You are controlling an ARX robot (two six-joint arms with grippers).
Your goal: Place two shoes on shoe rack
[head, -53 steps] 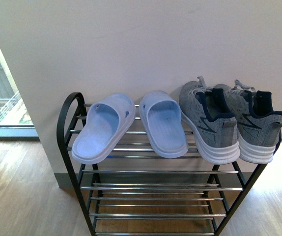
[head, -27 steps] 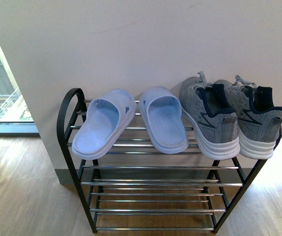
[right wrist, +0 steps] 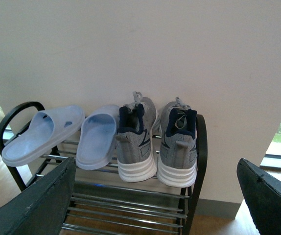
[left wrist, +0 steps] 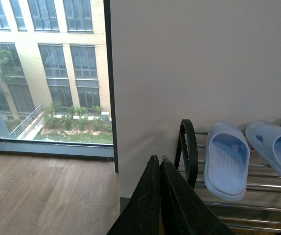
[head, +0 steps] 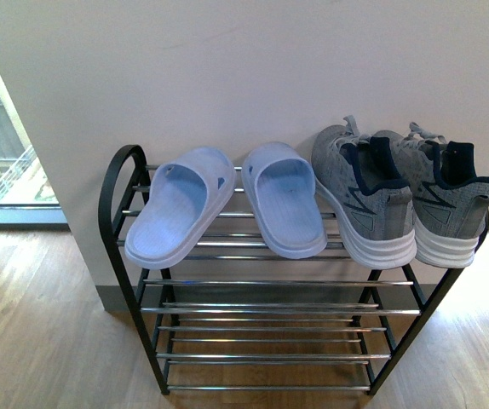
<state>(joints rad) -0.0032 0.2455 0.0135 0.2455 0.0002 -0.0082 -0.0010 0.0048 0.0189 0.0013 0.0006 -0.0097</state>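
Front view shows both sneakers (head: 406, 200) on the rack (head: 279, 281); ahead of our spread right claw (right wrist: 160, 205); left claw (left wrist: 159, 169) together.

I see the top tier of the shoe rack (head: 274, 281) filled side to side: two pale blue slippers (head: 181, 217) on the left half, the two shoes (head: 402, 204) touching each other on the right, heels hanging over the front bar. A narrow gap separates the inner slipper from the nearer sneaker. The wall (head: 253, 68) stands directly behind, blocking any reach from the rear. Above the footwear the space is open. The lower tiers show bare bars, reachable from the front between the black side frames. The wooden floor (head: 31, 332) to the left lies open.
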